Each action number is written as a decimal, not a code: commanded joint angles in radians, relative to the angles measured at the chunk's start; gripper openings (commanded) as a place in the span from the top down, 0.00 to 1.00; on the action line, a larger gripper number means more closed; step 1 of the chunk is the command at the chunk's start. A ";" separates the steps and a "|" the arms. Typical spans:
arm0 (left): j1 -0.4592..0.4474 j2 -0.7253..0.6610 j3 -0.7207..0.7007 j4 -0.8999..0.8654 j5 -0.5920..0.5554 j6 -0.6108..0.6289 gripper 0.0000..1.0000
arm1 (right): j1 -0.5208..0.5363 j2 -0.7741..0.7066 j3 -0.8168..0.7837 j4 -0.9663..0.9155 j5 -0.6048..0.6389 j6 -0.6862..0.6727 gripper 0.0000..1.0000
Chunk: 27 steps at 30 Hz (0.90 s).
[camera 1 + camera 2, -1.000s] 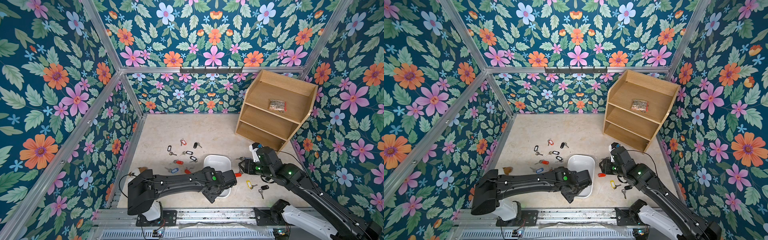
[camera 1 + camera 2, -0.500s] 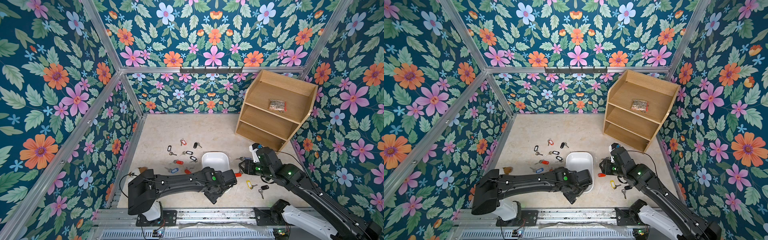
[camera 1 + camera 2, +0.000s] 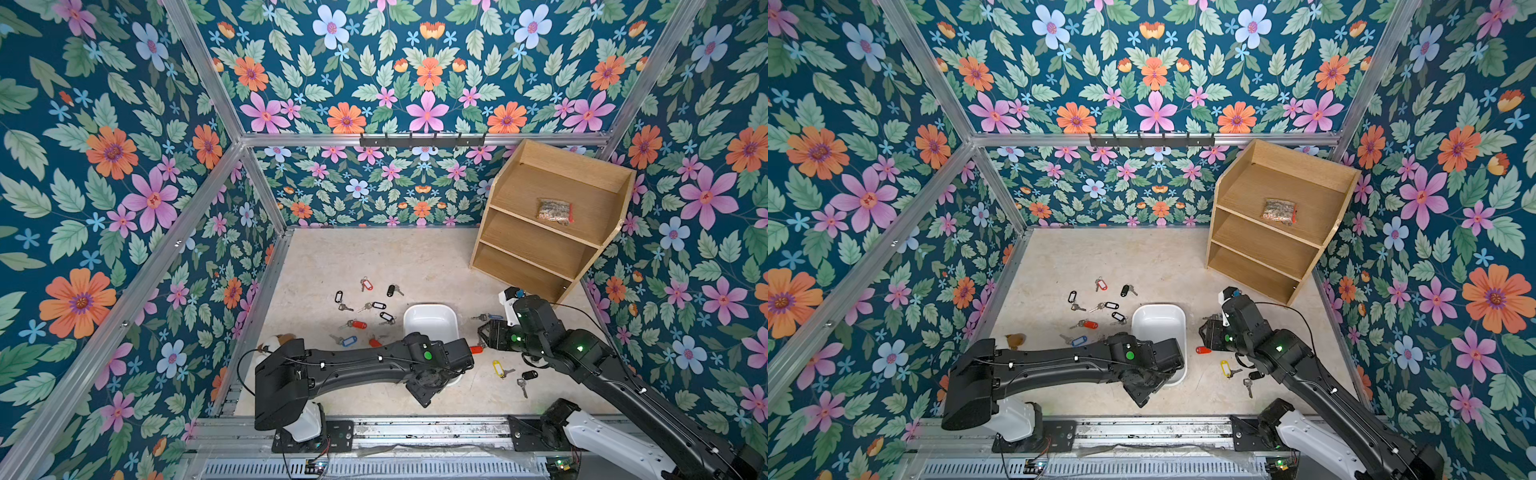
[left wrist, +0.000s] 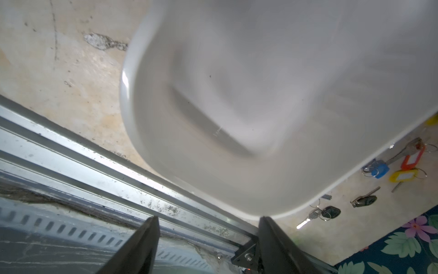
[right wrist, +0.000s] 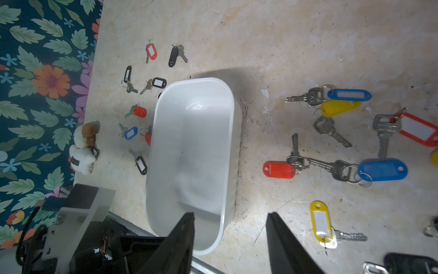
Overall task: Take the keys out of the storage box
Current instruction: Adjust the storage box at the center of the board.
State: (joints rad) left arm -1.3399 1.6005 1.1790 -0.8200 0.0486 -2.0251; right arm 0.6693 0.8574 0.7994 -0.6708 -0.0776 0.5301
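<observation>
The storage box [image 3: 431, 328], a shallow white tray, lies on the floor and looks empty in the right wrist view [image 5: 189, 154]. It is motion-blurred in the left wrist view [image 4: 260, 106]. The keys lie outside it on both sides: a red-tagged one [image 3: 358, 324] and a blue-tagged one [image 3: 348, 341] on its left, and red [image 5: 278, 169], blue [image 5: 382, 170] and yellow [image 5: 320, 219] ones on its right. My left gripper [image 4: 208, 219] is open at the box's near rim, with one fingertip [image 4: 264, 219] right at the rim and nothing between the jaws. My right gripper [image 5: 230, 214] hangs open above the box's near right edge.
A wooden shelf unit [image 3: 548, 224] stands at the back right with a clear bag [image 3: 555, 211] on its top shelf. A small plush toy [image 5: 83, 147] lies by the left wall. The metal front rail [image 3: 374, 432] runs just in front of the box's near end. Flowered walls close in three sides.
The storage box has shifted a little under my left wrist and is still moving. My left jaws have widened slightly. The right arm has stayed put.
</observation>
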 commanded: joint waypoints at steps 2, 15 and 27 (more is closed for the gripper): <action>0.002 -0.009 -0.036 0.032 -0.023 -0.040 0.27 | 0.001 -0.003 -0.010 0.009 0.000 0.011 0.47; 0.056 -0.012 -0.111 0.076 -0.050 -0.017 0.29 | 0.001 -0.004 -0.022 0.012 -0.013 0.019 0.47; 0.083 0.039 -0.046 -0.006 -0.079 0.102 0.44 | 0.000 -0.001 -0.024 0.013 -0.016 0.022 0.47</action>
State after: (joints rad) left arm -1.2591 1.6375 1.1233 -0.7826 -0.0032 -1.9614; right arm 0.6693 0.8555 0.7769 -0.6632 -0.0887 0.5507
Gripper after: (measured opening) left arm 0.574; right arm 0.527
